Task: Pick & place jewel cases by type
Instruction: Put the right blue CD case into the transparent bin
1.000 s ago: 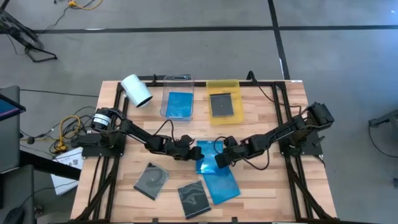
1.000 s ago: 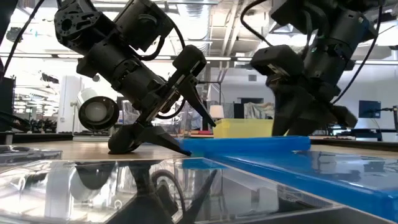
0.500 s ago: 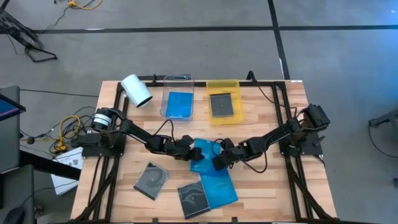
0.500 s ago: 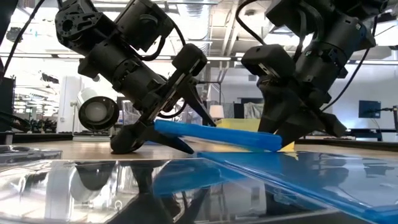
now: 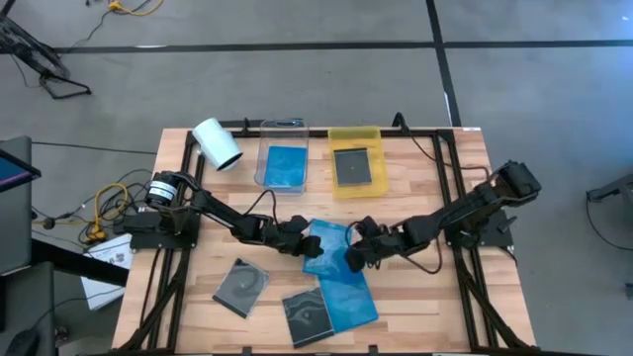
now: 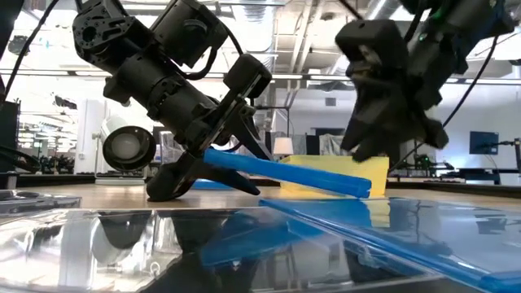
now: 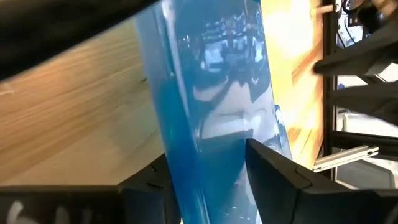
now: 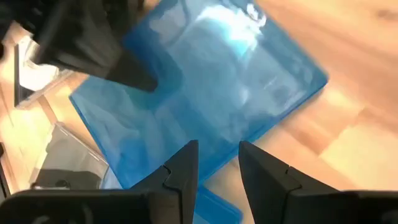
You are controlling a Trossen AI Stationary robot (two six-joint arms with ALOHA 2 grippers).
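Observation:
A translucent blue jewel case point(image 5: 329, 240) hangs tilted at the table's middle, with my left gripper point(image 5: 304, 243) shut on its left edge. My right gripper point(image 5: 353, 259) hovers just above the case's right end point(image 6: 358, 187), its fingers point(image 8: 183, 168) a narrow gap apart with nothing between them. A second blue case point(image 5: 348, 299) lies flat toward the near edge. Two dark cases point(image 5: 240, 285) point(image 5: 309, 314) lie flat near the front left. In the far trays lie one more blue case point(image 5: 283, 164) and one more dark case point(image 5: 353, 165). My left gripper pinches the blue case's left edge point(image 6: 213, 157) between its two fingers, one finger point(image 7: 277, 177) on each flat face. The fingers come from the table's left, slanting down. The case tilts, its left end up and its right end low; whether that end rests on anything I cannot tell.
A white roll point(image 5: 218, 144) lies at the far left. A clear tray point(image 5: 284, 127) and a yellow tray point(image 5: 355, 135) stand side by side along the far edge. Bare wood shows at the right point(image 5: 445, 297) and the near left corner.
My left gripper has shut on the blue case's left edge, and that end has risen, so the once level case now slopes down to the right. My right gripper has risen off the case's right end and rolled.

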